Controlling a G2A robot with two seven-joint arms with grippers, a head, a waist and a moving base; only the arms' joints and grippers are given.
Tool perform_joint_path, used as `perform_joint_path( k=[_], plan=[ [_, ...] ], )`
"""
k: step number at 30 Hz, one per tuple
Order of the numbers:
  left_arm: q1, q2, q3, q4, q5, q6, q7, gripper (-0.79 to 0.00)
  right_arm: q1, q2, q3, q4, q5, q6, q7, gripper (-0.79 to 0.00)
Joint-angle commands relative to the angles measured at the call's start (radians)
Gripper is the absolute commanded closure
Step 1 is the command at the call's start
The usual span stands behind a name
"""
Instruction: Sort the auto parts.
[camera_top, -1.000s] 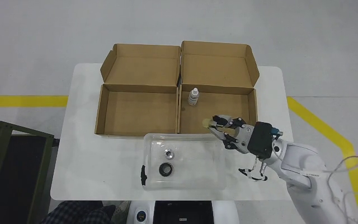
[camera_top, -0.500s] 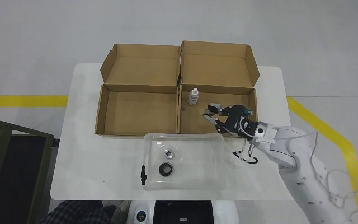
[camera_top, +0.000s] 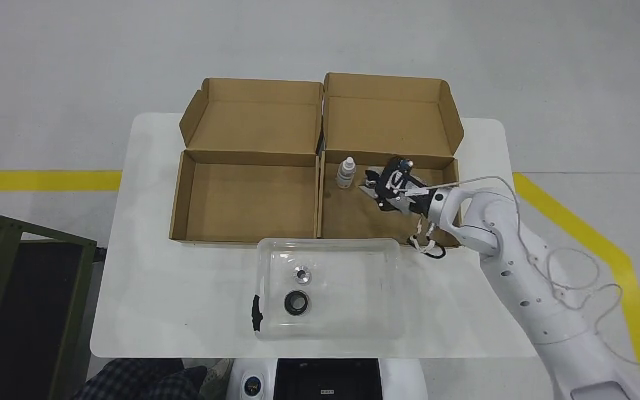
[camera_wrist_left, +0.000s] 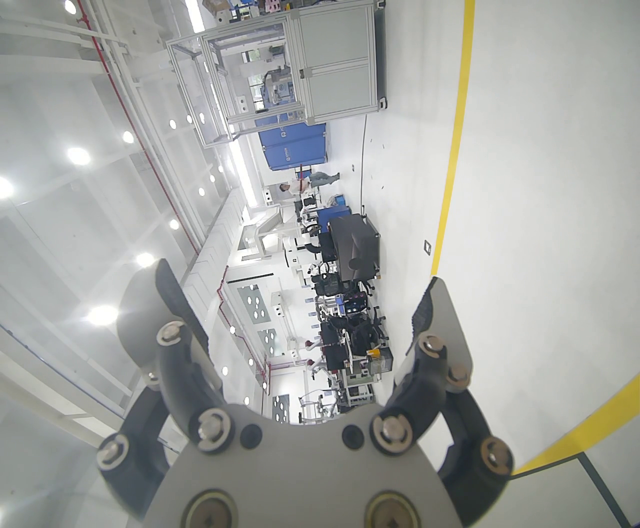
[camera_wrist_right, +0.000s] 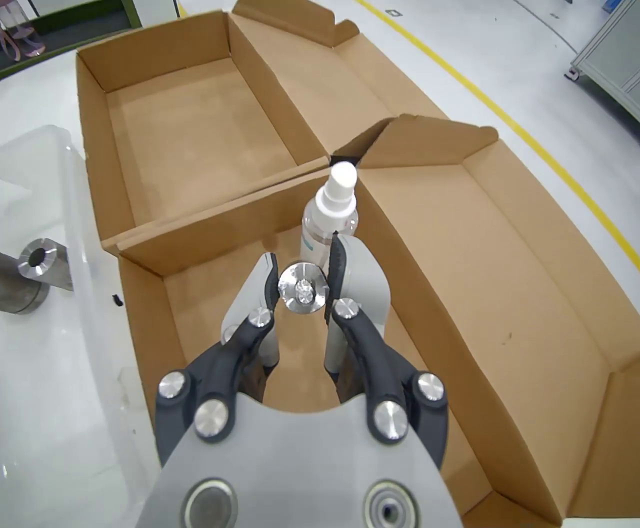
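Right gripper (camera_top: 390, 185): clenched on a small shiny metal disc (camera_wrist_right: 302, 291), pinched by its rim between the two pads.
Disc location: held above the floor of the right box (camera_wrist_right: 500, 260), near that box's left wall and just beside the spray bottle (camera_wrist_right: 332, 210).
Left gripper (camera_wrist_left: 300, 290): released, jaws spread wide with nothing between them, pointed out at the room and away from the table (camera_top: 150, 250).
Step, as judged: placing the disc into the right box, with release not yet made.
Risk, bottle: likely to be knocked over if the fingers spread toward it or the wrist drifts forward, since the far finger sits very close to it.
Risk, drop: likely to roll or bounce on the cardboard if let go from height, being round and on edge.
Risk, grip: thin hold on a smooth rim, so a slip is possible on any sharp wrist turn.
Edges: shared wall with the left box (camera_top: 250, 200) close by, and the raised back flap beyond the bottle.
Open room: broad bare floor to the right of the fingers.
Remaining: metal cylinder (camera_top: 301, 274) and black ring (camera_top: 296, 301) in the clear bin (camera_top: 380, 300).
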Motion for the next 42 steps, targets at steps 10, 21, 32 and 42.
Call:
perform_joint_path(
  k=[10, 21, 32, 42],
  plan=[
    [0.000, 0.000, 0.000, 0.000, 0.000, 0.000, 0.000, -0.785, 0.107, -0.024, -0.061, 0.171, -0.021, 0.009, 0.023, 0.000],
    [0.000, 0.000, 0.000, 0.000, 0.000, 0.000, 0.000, -0.785, 0.171, -0.052, -0.132, 0.268, -0.051, 0.020, 0.042, 0.000],
    [0.000, 0.000, 0.000, 0.000, 0.000, 0.000, 0.000, -0.785, 0.204, -0.076, -0.177, 0.310, -0.054, 0.034, 0.047, -0.345],
    [0.000, 0.000, 0.000, 0.000, 0.000, 0.000, 0.000, -0.785, 0.166, -0.057, -0.113, 0.201, -0.073, 0.012, 0.038, -0.388]
  ],
)
